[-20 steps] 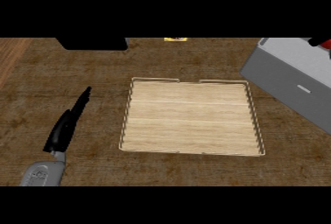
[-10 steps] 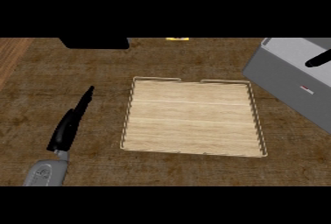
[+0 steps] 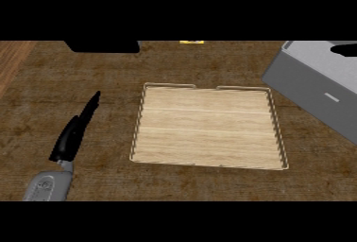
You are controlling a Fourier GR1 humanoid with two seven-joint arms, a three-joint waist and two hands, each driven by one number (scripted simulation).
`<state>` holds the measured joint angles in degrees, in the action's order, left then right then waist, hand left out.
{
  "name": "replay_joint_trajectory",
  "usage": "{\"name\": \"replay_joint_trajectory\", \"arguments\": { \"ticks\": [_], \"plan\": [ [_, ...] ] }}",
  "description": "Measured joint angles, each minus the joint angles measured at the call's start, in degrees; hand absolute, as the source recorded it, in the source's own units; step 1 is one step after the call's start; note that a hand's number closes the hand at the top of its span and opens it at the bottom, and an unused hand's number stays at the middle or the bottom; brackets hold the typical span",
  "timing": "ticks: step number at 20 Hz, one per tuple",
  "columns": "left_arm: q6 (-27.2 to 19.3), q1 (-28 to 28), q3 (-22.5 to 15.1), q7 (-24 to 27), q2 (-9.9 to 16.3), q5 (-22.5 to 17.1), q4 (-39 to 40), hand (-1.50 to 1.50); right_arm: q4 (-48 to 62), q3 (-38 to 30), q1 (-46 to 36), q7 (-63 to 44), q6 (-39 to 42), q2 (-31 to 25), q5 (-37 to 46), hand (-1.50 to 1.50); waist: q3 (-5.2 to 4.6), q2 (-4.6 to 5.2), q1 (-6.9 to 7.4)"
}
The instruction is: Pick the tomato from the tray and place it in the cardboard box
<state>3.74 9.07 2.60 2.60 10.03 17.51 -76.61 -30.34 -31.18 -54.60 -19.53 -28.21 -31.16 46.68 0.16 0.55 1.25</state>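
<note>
The wooden tray (image 3: pixel 209 127) lies in the middle of the counter with nothing on it. No tomato shows anywhere. A grey box (image 3: pixel 320 92) stands at the right edge, its open top toward the upper right corner. Over that opening only a dark sliver of my right hand (image 3: pixel 345 47) shows; the rest is cut off by the edge. My left hand (image 3: pixel 73 134) rests on the counter left of the tray, open, fingers straight and pointing up, clear of the tray's rim.
A black object (image 3: pixel 101 46) sits at the far edge on the upper left, with a small yellow item (image 3: pixel 191 42) beside it. A lighter wooden strip (image 3: pixel 10 61) runs along the far left.
A second ago my right hand showed at the upper right with something red by it. It moved over the grey box and mostly out of view; the red no longer shows. The left hand stayed.
</note>
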Motion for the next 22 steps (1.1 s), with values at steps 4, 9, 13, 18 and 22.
{"name": "replay_joint_trajectory", "arguments": {
  "ticks": [4, 9, 13, 18, 22],
  "plan": [
    [0.8, -0.6, 0.8, 0.7, 1.1, -0.5, 0.1, 0.0, -1.1, -5.4, 2.3, 6.6, -4.9, 0.3, -6.4, -1.5, -0.02, -0.08, -0.19],
    [1.1, -1.2, 0.9, -0.3, 1.1, -0.8, -1.4, 0.0, -2.9, -11.5, 6.3, 17.1, -7.6, -1.3, -14.5, -1.5, -0.02, -0.17, -0.42],
    [1.0, -1.9, 0.9, 0.0, 0.9, -0.7, -1.6, 0.0, -4.3, -15.4, 10.9, 25.7, -7.9, -1.9, -20.6, -1.5, -0.05, -0.28, -0.69],
    [0.3, -1.2, 0.8, -0.5, 0.4, -0.1, -1.1, 0.0, -5.3, -19.7, 16.8, 35.5, -7.8, -2.0, -27.7, -1.5, -0.08, -0.34, -0.96],
    [1.0, -1.5, 1.1, -0.5, 0.7, -0.4, -1.5, 0.0, -5.8, -21.9, 21.1, 39.6, -5.6, -3.9, -32.6, -1.5, -0.1, -0.44, -1.07]
  ]
}}
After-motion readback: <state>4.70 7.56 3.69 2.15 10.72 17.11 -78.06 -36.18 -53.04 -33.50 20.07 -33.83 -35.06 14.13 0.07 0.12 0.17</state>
